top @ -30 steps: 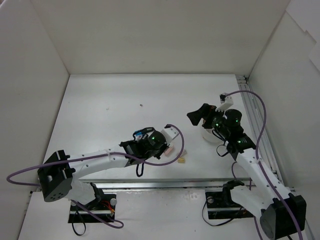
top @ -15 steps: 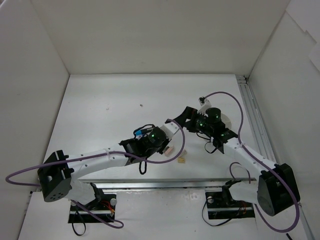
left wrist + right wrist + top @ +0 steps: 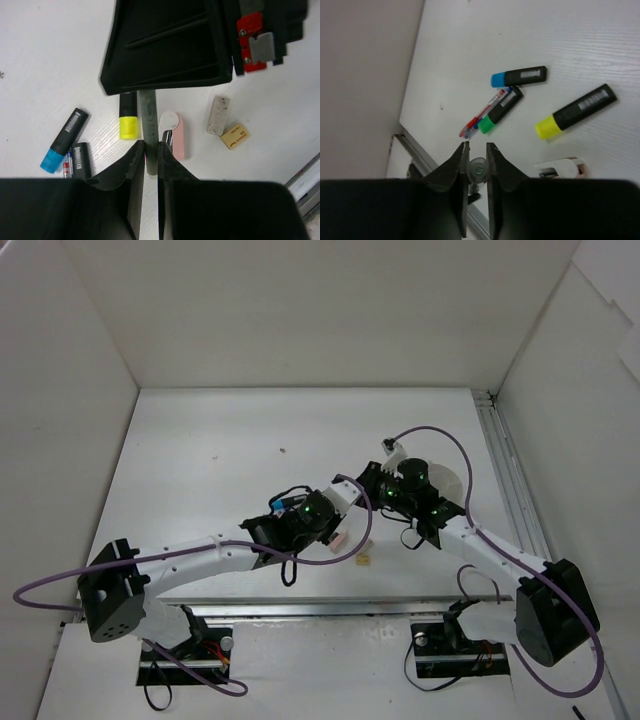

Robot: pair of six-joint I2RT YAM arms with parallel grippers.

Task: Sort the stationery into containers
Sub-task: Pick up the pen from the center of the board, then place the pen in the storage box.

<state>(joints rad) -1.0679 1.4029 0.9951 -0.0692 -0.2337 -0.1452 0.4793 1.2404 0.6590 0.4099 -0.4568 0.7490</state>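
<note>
Both hands on one pale stick (image 3: 148,107): left hand (image 3: 151,147) clamps its near end and right hand (image 3: 477,146) pinches the far tip (barely, I judge), above the table's (image 3: 200,460) middle. If left lets go early, it could drop beside the pink eraser (image 3: 179,140).

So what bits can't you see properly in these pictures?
- Top view: most stationery hides under the left arm and right arm; the tub is half behind the right one.
- Left wrist view: the right pincer covers the stick's far end and much of the yellow highlighter.
- Right wrist view: a white thing at the bottom is cut off by that pincer's body.
</note>
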